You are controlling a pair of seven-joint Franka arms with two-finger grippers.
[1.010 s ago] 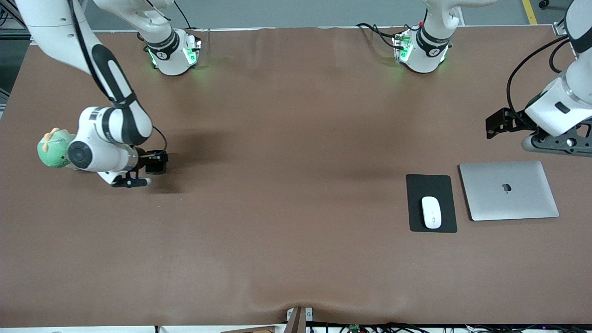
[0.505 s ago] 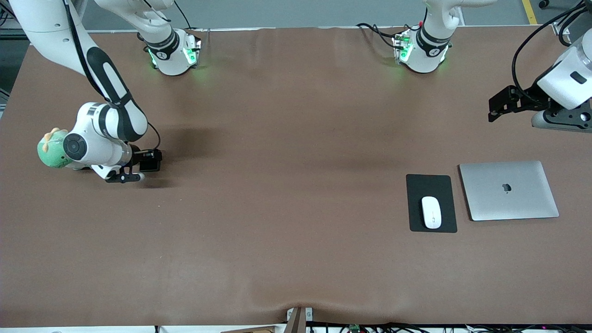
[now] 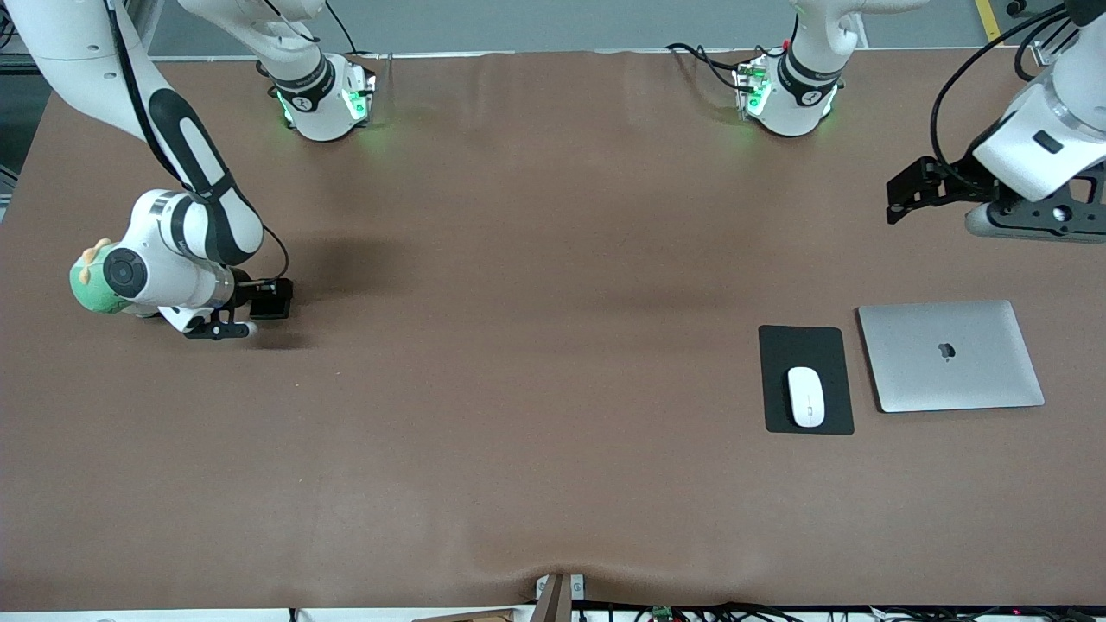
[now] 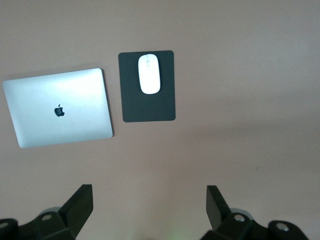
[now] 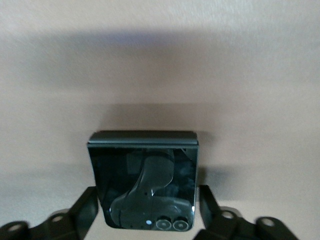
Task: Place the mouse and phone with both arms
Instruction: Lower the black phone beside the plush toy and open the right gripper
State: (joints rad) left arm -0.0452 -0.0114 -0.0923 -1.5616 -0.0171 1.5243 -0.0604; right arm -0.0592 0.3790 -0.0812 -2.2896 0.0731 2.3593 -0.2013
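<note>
From my console I see the mouse (image 3: 805, 396) lying flat on the black mouse pad (image 3: 805, 379), in the pad's half nearer the front camera, toward the left arm's end of the table (image 3: 536, 345). Just beside the pad, closer still to that end, lies a closed silver laptop (image 3: 950, 355), not touching the pad. The left gripper (image 4: 150, 207) hangs in the air over bare table, at a spot farther from the front camera than the laptop, and my left wrist feed looks down on laptop, pad and mouse together (the mouse shows up white and glossy there (image 4: 149, 73)). Its two black fingers (image 4: 80, 202) stand wide apart with nothing between them, so that hand is released and empty. At the right arm's end, the right gripper (image 3: 226, 328) is down low by the table, just beside a green plush toy (image 3: 86, 281) that the arm's wrist partly covers. My right wrist feed shows the phone (image 5: 144, 180), a glossy black, nearly square slab, sitting between that gripper's fingers (image 5: 82, 207), one on each side and right against its edges; I read that as the right hand letting go of the phone. The phone's face mirrors the gripper above it. I cannot tell from my feeds whether the phone is resting on the tabletop or is lifted just off it; in the front view it shows only as a dark block (image 3: 270, 300) by the wrist.
</note>
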